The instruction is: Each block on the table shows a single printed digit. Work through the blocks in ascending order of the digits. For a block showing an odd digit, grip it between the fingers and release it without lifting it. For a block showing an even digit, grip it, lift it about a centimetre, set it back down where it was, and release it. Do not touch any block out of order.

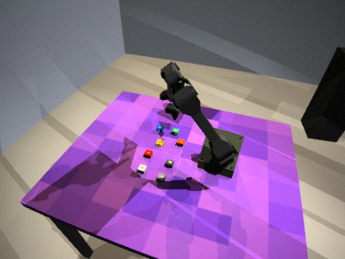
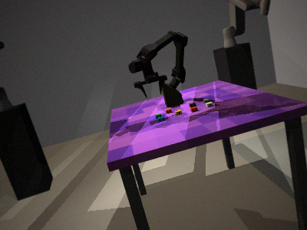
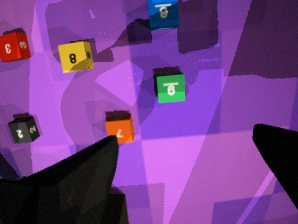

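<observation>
Several small coloured blocks lie in two rows on the purple table point(image 1: 259, 194) point(image 2: 153, 142). The blue block point(image 1: 160, 128) point(image 2: 162, 119) point(image 3: 164, 11) and the green block point(image 1: 175, 130) point(image 2: 158, 115) point(image 3: 170, 87) are farthest from the front edge. Then come the yellow block point(image 1: 159, 142) point(image 2: 178, 112) point(image 3: 75, 55), orange block point(image 1: 180, 142) point(image 2: 168, 110) point(image 3: 120, 127), red block point(image 1: 148, 153) point(image 2: 194, 109) point(image 3: 13, 46), black block point(image 1: 169, 162) point(image 2: 192, 104) point(image 3: 24, 128), white block point(image 1: 141, 168) point(image 2: 209, 104) and grey block point(image 1: 161, 177) point(image 2: 206, 100). Some of the digits are clear enough to read. My gripper point(image 1: 170, 104) point(image 2: 152, 87) point(image 3: 185, 137) is open and empty. It hangs well above the table, near the green and orange blocks.
The arm's base plate point(image 1: 233, 138) sits on the table right of the blocks. A black cabinet point(image 1: 328, 99) stands on the floor at the far right. In the exterior view a dark cabinet point(image 2: 19, 149) stands at the left and a stand with another arm point(image 2: 234, 61) behind the table.
</observation>
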Motion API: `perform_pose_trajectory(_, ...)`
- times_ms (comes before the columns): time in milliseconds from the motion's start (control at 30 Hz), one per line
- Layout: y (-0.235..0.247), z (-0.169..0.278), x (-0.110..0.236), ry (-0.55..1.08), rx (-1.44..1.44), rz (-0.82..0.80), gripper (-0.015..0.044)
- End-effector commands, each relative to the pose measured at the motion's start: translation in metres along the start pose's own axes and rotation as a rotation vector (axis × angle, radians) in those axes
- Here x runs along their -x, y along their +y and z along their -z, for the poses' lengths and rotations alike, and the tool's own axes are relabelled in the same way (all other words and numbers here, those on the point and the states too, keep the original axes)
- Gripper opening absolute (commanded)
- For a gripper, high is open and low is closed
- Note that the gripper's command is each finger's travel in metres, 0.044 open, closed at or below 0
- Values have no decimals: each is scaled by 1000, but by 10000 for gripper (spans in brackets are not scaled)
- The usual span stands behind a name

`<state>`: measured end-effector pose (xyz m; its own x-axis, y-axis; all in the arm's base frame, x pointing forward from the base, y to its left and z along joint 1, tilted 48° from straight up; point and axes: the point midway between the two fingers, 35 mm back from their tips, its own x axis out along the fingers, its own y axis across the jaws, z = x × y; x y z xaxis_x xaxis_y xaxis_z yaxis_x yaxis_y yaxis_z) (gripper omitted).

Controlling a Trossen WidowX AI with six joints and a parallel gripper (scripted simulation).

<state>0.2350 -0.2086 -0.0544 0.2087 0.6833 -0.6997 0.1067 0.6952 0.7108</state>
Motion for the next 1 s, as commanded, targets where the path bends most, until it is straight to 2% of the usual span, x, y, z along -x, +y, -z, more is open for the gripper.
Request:
perform_pose_trajectory(0, 1, -1, -2, -4, 3, -16, 400)
perform_pose_trajectory(533, 3, 0, -2, -4, 3, -16, 400)
perform_pose_trajectory(800, 65, 47, -1, -1, -1, -20, 400)
perform_pose_trajectory(967, 70, 52, -2, -1, -1, -20, 400)
